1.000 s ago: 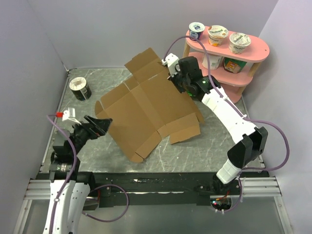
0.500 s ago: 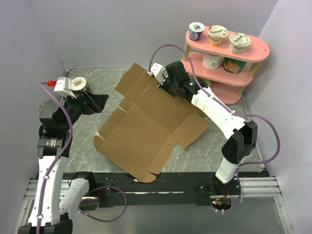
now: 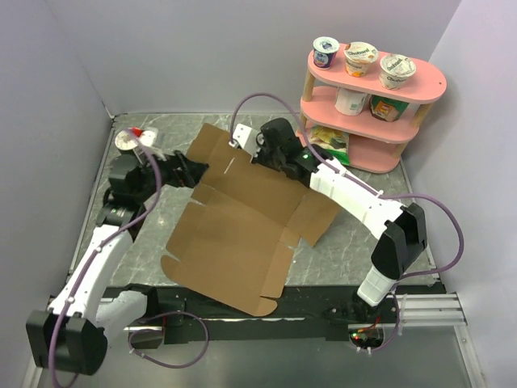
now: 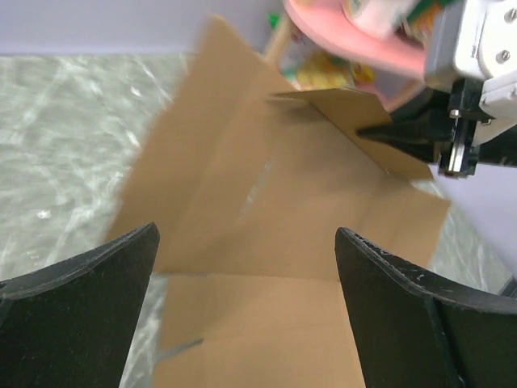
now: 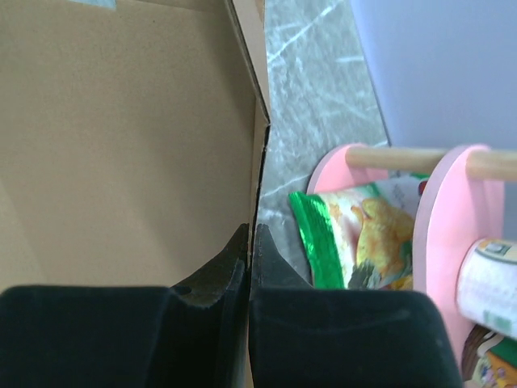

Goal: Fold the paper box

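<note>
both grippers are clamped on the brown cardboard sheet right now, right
Not quite. Only the right gripper is clamped on the paper box, pinching its edge. The left gripper is open, its jaws standing wide apart and not closed on the cardboard, as the left wrist view shows.
</note>
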Action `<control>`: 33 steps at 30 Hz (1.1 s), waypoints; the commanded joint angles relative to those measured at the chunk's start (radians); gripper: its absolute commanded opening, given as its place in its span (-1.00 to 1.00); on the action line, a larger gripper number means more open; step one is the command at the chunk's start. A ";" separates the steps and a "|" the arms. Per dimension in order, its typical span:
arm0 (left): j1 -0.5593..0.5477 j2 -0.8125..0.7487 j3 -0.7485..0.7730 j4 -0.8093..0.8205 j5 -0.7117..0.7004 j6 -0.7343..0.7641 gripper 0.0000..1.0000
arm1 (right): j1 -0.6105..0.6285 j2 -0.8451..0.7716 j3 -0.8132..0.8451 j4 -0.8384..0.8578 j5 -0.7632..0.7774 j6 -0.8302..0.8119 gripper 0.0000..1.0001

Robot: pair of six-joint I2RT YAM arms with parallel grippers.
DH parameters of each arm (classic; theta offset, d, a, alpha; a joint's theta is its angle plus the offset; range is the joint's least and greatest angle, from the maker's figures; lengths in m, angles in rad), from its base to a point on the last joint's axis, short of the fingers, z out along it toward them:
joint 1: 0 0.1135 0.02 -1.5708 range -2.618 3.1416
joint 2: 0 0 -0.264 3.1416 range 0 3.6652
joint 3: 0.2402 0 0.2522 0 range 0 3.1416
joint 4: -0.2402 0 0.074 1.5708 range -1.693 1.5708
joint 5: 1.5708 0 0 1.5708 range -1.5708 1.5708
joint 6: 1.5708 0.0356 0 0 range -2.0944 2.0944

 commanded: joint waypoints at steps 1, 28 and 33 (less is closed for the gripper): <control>-0.090 0.037 0.078 0.048 -0.089 0.139 0.93 | 0.031 -0.063 -0.042 0.106 0.058 -0.081 -1.00; -0.090 0.178 0.074 0.071 0.018 0.259 0.37 | 0.109 -0.199 -0.246 0.316 0.110 -0.124 -1.00; -0.093 0.170 0.018 0.117 0.029 0.239 -0.31 | 0.123 -0.198 -0.273 0.342 0.132 -0.085 -0.98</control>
